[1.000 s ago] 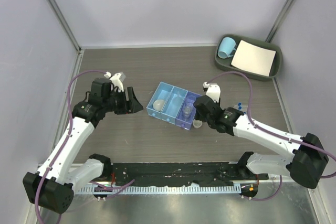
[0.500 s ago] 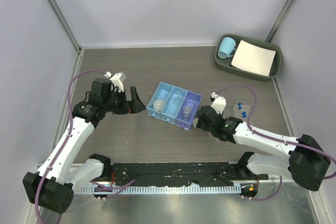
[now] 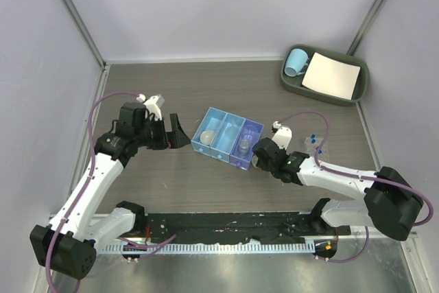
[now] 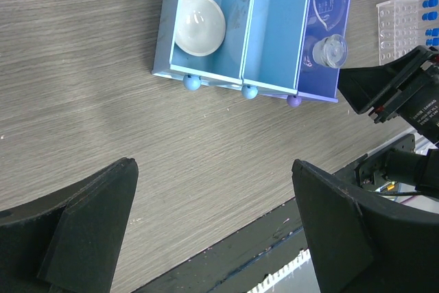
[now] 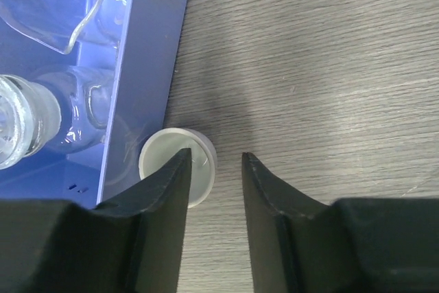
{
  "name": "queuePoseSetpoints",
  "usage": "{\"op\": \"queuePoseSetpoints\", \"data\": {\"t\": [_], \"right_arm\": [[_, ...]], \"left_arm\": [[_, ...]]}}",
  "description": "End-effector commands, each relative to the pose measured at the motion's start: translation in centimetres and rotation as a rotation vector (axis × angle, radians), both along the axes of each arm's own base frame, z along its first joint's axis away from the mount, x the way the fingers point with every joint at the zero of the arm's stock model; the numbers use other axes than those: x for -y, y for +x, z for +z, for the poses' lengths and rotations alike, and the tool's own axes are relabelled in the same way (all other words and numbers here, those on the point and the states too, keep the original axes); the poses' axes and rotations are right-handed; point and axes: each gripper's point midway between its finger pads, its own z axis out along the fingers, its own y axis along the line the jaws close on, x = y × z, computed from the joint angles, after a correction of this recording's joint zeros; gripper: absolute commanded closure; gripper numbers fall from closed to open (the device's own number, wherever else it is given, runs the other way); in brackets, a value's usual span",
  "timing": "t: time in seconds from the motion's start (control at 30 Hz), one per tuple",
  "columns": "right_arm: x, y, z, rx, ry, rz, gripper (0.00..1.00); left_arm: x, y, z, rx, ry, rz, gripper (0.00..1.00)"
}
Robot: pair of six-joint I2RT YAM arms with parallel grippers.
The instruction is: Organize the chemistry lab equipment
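A blue three-compartment tray [image 3: 206,116] [image 4: 164,18] sits mid-table. Its left compartment holds a white round dish [image 3: 208,136] [image 4: 199,23]. The purple right compartment [image 5: 147,66] holds clear beakers [image 4: 331,49] [image 5: 20,125]. A second white dish [image 5: 161,159] stands on the table against the purple wall. My right gripper [image 3: 257,161] [image 5: 215,156] is low over it and open. One finger is inside the dish and the other outside, with a gap to the rim. My left gripper [image 3: 180,132] [image 4: 212,164] hangs wide open and empty, left of the tray. The tube rack [image 3: 314,143] [image 4: 405,22] holds blue-capped tubes.
A dark green bin [image 3: 288,81] at the back right holds a light-blue mug [image 3: 296,62] and a white paper sheet [image 3: 332,75]. A black strip [image 3: 226,228] runs along the near edge. Walls close in on the left, back and right.
My right gripper came off the tray's purple end, dropped beside it over the loose dish, and its jaws narrowed. My left gripper opened wider and stayed in place.
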Motion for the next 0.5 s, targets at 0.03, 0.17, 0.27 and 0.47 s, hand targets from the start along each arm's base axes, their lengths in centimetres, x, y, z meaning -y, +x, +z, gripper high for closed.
{"op": "queuePoseSetpoints", "data": {"t": [0.03, 0.17, 0.27, 0.47], "right_arm": [[-0.6, 1.1, 0.0, 0.038, 0.028, -0.037, 0.64], [-0.8, 1.0, -0.7, 0.02, 0.027, -0.035, 0.7], [-0.9, 1.1, -1.0, 0.014, 0.022, -0.032, 0.81], [-1.0, 1.2, -0.2, 0.017, 0.01, -0.024, 0.99]], "left_arm": [[0.3, 0.4, 0.8, 0.041, -0.014, -0.012, 0.0], [0.2, 0.4, 0.7, 0.04, -0.013, -0.011, 0.0], [0.3, 0.4, 0.8, 0.039, -0.015, -0.012, 0.0], [0.3, 0.4, 0.7, 0.037, -0.017, -0.015, 0.0]]}}
